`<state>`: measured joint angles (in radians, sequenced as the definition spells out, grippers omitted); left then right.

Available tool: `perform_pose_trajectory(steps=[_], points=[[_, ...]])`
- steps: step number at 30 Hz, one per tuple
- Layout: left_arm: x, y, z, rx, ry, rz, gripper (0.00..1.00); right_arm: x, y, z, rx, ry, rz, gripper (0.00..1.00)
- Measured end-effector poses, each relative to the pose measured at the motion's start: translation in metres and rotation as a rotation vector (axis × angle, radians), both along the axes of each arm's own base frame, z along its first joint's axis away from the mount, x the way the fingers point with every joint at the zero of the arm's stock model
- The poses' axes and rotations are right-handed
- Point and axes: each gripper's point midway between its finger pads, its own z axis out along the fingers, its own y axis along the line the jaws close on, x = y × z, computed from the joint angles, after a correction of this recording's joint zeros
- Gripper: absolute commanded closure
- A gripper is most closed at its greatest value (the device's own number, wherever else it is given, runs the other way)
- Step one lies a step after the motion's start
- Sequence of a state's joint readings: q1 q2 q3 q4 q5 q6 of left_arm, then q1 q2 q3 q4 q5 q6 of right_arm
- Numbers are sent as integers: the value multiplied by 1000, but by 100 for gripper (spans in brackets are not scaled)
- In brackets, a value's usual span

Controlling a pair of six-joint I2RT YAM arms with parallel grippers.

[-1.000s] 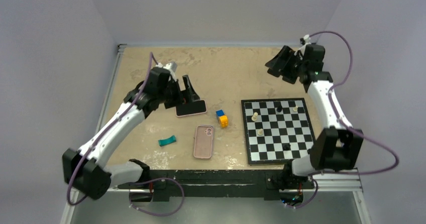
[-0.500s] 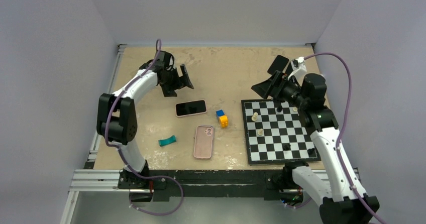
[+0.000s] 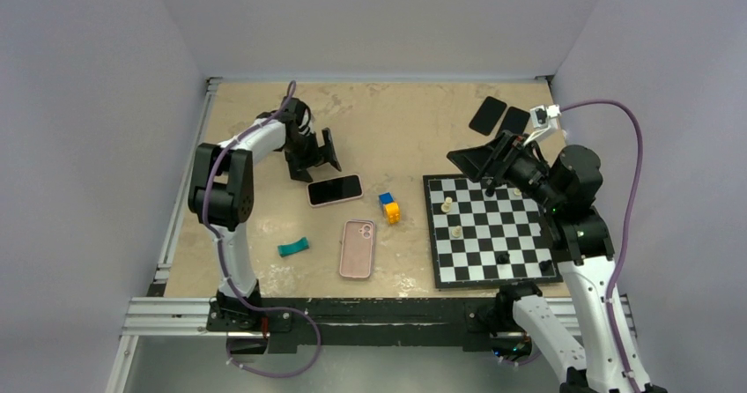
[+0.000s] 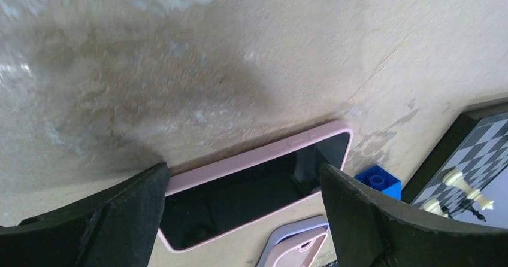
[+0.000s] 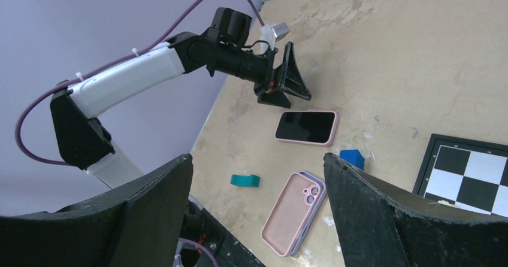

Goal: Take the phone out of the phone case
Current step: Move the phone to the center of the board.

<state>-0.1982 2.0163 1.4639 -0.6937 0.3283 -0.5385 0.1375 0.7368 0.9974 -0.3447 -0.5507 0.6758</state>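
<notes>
A phone [image 3: 335, 189] with a black screen and a pink rim lies screen up on the tan table. It also shows in the left wrist view [image 4: 251, 192] and the right wrist view [image 5: 307, 126]. A pink case [image 3: 357, 248] with a lavender outer edge lies hollow side up and empty, in front of the phone, and shows in the right wrist view [image 5: 293, 212]. My left gripper [image 3: 315, 157] is open, low, just behind the phone; its jaws frame the phone [image 4: 242, 177]. My right gripper [image 3: 483, 159] is open and empty, raised over the chessboard's far left corner [image 5: 259, 159].
A chessboard [image 3: 489, 228] with several pieces lies at the right. Blue and orange blocks [image 3: 388, 206] sit between phone and board. A teal piece [image 3: 292, 248] lies left of the case. Two dark cards [image 3: 487, 114] lie at the back right.
My left gripper came down close behind the phone as the arm folded. My right gripper swung forward and left, uncovering the dark cards. Phone and case have not moved.
</notes>
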Motion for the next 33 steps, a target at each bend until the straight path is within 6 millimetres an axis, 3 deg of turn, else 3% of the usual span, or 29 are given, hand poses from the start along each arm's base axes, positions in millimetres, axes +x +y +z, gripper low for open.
perform_pose_trajectory(steps=[13, 18, 25, 33], points=[[-78, -1, -4, 37, 40, -10, 0, -1, 3, 0, 29, 3, 18, 16], [-86, -10, -5, 160, 8, -85, 0, 2, 4, -8, 33, 23, 18, 16], [-74, -11, -9, 323, -33, -188, 0, 1, 4, -10, 32, 22, 18, 16], [-77, -17, -16, 327, -31, -289, 0, -1, 4, -8, 34, 11, 18, 16]])
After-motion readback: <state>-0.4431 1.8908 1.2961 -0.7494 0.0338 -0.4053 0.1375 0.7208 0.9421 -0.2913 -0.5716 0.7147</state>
